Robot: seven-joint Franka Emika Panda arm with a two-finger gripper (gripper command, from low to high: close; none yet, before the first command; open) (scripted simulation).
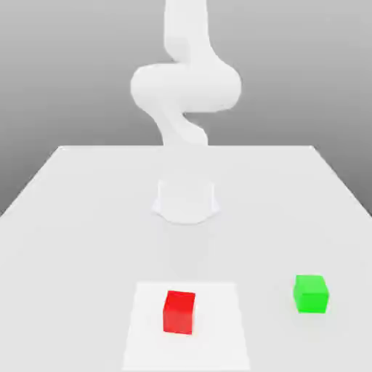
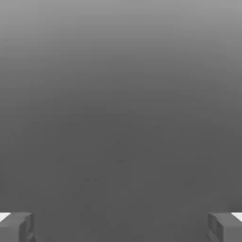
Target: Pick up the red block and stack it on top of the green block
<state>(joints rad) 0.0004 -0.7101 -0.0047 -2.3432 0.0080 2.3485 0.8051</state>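
Gripper (image 2: pixel 121 227) spread wide, blocky grey fingertips (image 2: pixel 19 227) apart.

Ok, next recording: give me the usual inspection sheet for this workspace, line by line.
Surface: pale grey table, with a lighter square patch at the near edge.
Job's things: red block sits on the lighter patch; green block sits on the bare table toward the exterior view's right, apart from the red one. Nothing is stacked yet.
Clutter: nothing seen.
Hand: fingers spread wide at the edges of the hand view, nothing between them; hand faces plain grey backdrop.
Arm: white arm rises from the table, above its round base.
Cables: nothing seen.
Surroundings: plain grey background.
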